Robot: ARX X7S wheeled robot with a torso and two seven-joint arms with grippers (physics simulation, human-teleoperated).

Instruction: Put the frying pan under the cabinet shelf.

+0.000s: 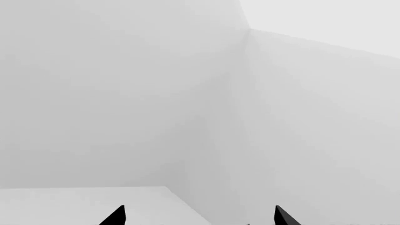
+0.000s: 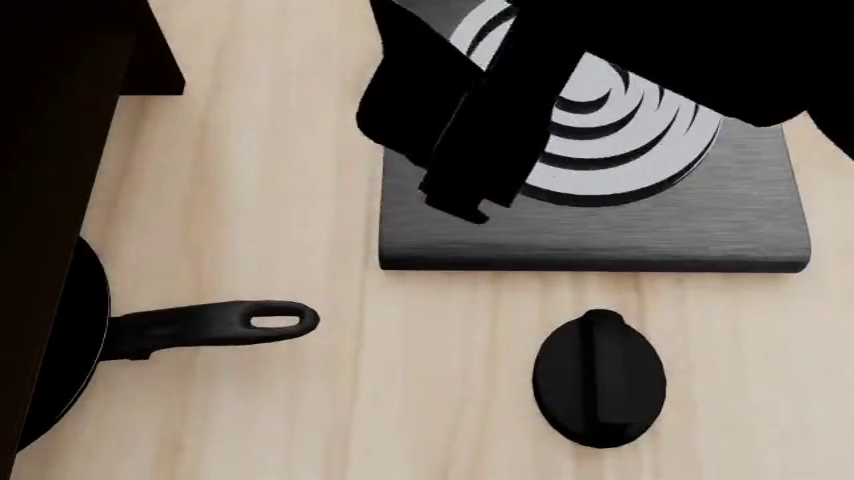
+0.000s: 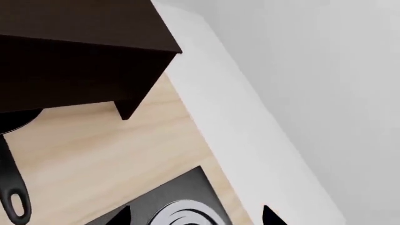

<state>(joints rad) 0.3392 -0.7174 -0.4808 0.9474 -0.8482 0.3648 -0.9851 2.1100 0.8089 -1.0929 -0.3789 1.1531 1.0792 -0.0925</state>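
The frying pan [image 2: 60, 345] lies on the wooden counter at the left, its round black body partly hidden beneath the dark cabinet shelf [image 2: 54, 150]. Its long handle [image 2: 214, 325] with the oval hole points out to the right. The right wrist view also shows the pan's handle [image 3: 9, 180] and the cabinet shelf [image 3: 75, 56]. My right gripper [image 3: 194, 218] is open and empty above the burner plate, away from the pan. My left gripper [image 1: 200, 218] is open, facing only white walls.
A black square burner plate [image 2: 594, 215] with concentric rings sits at the back right, my right arm [image 2: 494, 100] hanging over it. A black oval knob [image 2: 601, 377] lies in front of it. White wall [image 3: 312, 93] borders the counter.
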